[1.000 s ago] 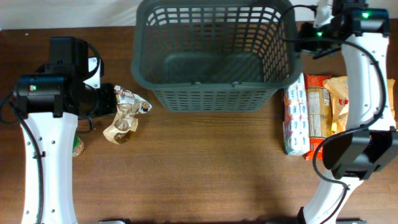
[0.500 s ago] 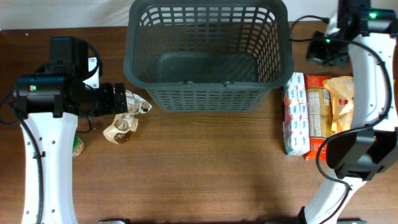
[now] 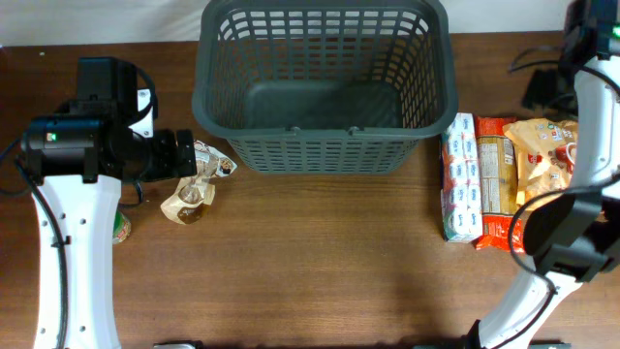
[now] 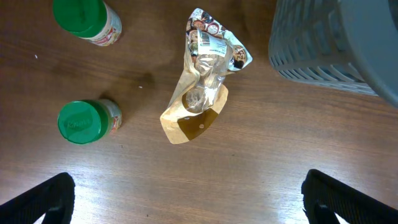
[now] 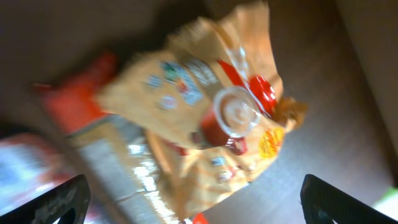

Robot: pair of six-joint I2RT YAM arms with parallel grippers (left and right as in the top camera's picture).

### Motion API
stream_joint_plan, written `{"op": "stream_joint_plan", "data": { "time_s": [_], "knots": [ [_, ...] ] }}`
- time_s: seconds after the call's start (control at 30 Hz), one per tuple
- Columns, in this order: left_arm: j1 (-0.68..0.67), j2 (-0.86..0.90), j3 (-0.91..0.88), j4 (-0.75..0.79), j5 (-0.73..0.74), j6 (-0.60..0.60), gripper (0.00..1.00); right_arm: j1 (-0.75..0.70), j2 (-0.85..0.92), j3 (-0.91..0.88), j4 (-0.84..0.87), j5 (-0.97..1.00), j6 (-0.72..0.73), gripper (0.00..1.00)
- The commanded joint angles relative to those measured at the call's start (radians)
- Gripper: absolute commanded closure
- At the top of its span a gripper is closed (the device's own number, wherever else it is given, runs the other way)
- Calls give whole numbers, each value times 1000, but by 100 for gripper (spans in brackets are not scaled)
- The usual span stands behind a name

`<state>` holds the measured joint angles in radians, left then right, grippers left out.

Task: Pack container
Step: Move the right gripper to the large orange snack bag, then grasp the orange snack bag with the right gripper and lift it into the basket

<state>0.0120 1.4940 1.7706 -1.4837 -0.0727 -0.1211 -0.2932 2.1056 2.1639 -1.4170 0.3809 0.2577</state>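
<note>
Two green-lidded jars [image 4: 81,121], barcode-labelled pouch [image 4: 202,74] on table [image 4: 186,168] near container [image 3: 325,155]; print unreadable. Left gripper [image 4: 193,199] spread; right gripper [image 5: 199,200] seemingly spread, blurred.

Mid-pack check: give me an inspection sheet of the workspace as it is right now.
Surface: brown wooden table.
Job's things: dark grey container at the far edge, nothing seen inside.
Clutter: pouch and two green-lidded jars left of it; three snack packs right.
End effectors: left end effector open, by the pouch; right end effector open, facing the packs.
Cables: black cable at far right.
Surroundings: white backdrop behind the table.
</note>
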Motion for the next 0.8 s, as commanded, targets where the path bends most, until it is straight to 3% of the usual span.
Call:
{"op": "stream_joint_plan", "data": {
  "time_s": [0.0, 0.33, 0.57, 0.6, 0.67, 0.73, 0.77],
  "knots": [
    [4, -6, -1, -1, -15, -2, 1, -67, 71, -81, 14, 45, -20, 0],
    [4, -6, -1, 0, -14, -2, 1, -172, 96, -426, 270, -13, -296, 1],
    [4, -6, -1, 2, -14, -2, 1, -172, 115, -626, 480, -37, -306, 1],
    [4, -6, -1, 2, -14, -2, 1, -172, 132, -659, 498, -37, -305, 7],
    [4, -6, -1, 2, -14, -2, 1, -172, 150, -684, 502, -37, -296, 28],
    [4, -6, -1, 2, -14, -2, 1, -172, 168, -692, 494, -37, -255, 74],
    [4, -6, -1, 2, -14, -2, 1, -172, 175, -692, 487, -42, -231, 88]
  ]
}}
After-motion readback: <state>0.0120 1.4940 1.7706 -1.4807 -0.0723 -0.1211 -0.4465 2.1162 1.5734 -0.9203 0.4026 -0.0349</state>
